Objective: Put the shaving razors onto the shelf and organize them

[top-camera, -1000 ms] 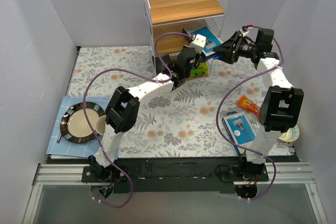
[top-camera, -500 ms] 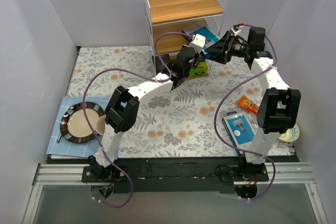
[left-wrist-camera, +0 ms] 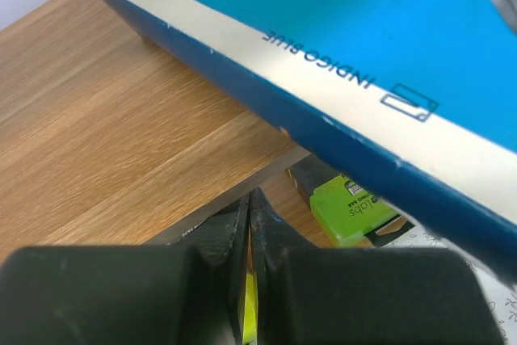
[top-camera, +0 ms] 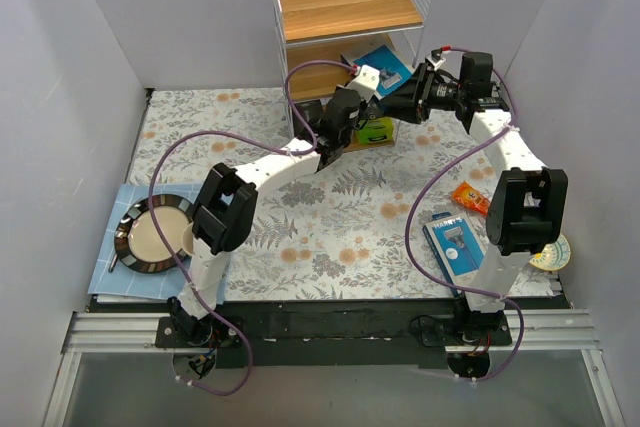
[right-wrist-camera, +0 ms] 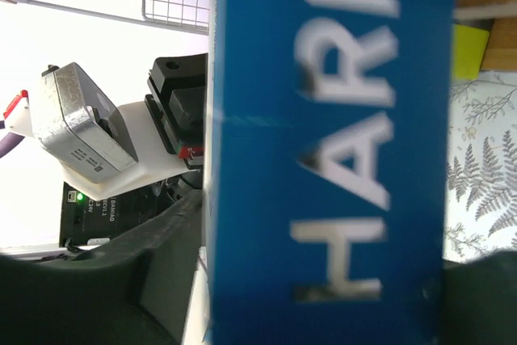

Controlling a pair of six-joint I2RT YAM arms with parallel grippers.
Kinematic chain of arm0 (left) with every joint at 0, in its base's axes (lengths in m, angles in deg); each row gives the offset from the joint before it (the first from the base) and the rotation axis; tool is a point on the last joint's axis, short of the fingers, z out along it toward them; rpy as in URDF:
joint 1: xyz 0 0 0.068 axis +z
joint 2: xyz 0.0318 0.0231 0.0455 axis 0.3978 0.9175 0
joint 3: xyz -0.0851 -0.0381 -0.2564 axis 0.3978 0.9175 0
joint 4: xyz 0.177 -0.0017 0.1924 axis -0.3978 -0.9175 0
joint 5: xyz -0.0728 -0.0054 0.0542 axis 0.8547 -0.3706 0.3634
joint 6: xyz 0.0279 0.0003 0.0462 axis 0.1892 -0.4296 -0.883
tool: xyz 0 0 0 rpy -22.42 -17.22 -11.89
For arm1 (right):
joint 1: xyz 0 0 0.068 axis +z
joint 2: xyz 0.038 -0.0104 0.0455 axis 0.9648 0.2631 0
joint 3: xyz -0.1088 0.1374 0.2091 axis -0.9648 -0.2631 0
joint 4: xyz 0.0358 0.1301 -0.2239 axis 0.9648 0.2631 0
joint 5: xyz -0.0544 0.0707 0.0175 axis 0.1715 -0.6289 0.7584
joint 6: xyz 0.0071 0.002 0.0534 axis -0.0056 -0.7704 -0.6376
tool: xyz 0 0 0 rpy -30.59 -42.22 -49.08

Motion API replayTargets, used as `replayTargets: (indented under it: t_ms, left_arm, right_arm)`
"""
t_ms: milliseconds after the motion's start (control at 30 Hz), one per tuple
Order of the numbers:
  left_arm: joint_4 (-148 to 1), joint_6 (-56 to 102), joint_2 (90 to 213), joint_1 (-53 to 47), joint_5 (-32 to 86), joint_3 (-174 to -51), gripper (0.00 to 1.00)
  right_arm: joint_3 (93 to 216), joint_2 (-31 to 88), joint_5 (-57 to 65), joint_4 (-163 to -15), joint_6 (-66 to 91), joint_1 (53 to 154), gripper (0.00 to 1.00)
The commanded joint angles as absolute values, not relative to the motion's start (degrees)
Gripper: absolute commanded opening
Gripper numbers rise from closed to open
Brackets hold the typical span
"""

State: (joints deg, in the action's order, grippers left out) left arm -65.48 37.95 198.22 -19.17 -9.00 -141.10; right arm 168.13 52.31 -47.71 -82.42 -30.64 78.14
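Observation:
The shelf (top-camera: 345,7) stands at the back of the table. My right gripper (top-camera: 412,95) is shut on a blue shaving razor pack (top-camera: 383,60), held at the shelf's right side, level with the middle tier. In the right wrist view that pack (right-wrist-camera: 323,159) fills the frame between my gripper's (right-wrist-camera: 323,280) fingers. A second razor pack (top-camera: 455,245) lies flat on the table by the right arm's base. My left gripper (top-camera: 352,105) is shut at the front of the middle board (left-wrist-camera: 105,143), just below the held pack (left-wrist-camera: 363,62). Its gripper (left-wrist-camera: 249,208) holds nothing I can name.
A green box (top-camera: 377,132) sits on the shelf's lowest tier, seen also as a green box (left-wrist-camera: 351,208) past my left fingers. An orange snack packet (top-camera: 472,197) lies right of centre. A plate (top-camera: 153,234) and cup (top-camera: 190,239) rest on a blue mat at the left.
My right arm has carried the razor pack leftward, closer to the shelf's middle tier. The left arm has shifted slightly left and stayed shut.

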Motion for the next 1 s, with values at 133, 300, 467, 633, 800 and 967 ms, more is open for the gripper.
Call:
replayTargets:
  t_ms: [133, 300, 467, 633, 800, 967]
  left_arm:
    - [-61.9, 37.3, 187.7, -16.9, -12.8, -139.8, 0.06]
    - [-64.6, 40.2, 181.7, -16.9, -8.7, -133.8, 0.03]
    - [-70.2, 43.7, 175.9, -17.0, -1.4, -128.8, 0.0]
    - [-68.0, 44.1, 170.2, -17.8, 7.9, -122.4, 0.0]
    - [-70.6, 43.6, 170.5, -19.7, 8.0, -124.1, 0.0]
    - [-72.1, 42.3, 171.7, -21.3, 7.9, -126.1, 0.0]
  right_arm:
    - [168.4, 48.5, -48.0, -83.7, -30.5, 78.4, 0.5]
    - [168.9, 48.4, -47.9, -83.1, -31.3, 79.0, 0.45]
    - [166.6, 46.7, -46.8, -82.3, -33.6, 78.1, 0.42]
    - [162.0, 45.4, -46.3, -92.2, -41.7, 78.7, 0.43]
    - [159.0, 44.4, -44.8, -105.3, -48.9, 78.7, 0.42]
    - [152.3, 42.4, -40.6, -112.1, -53.5, 79.2, 0.42]
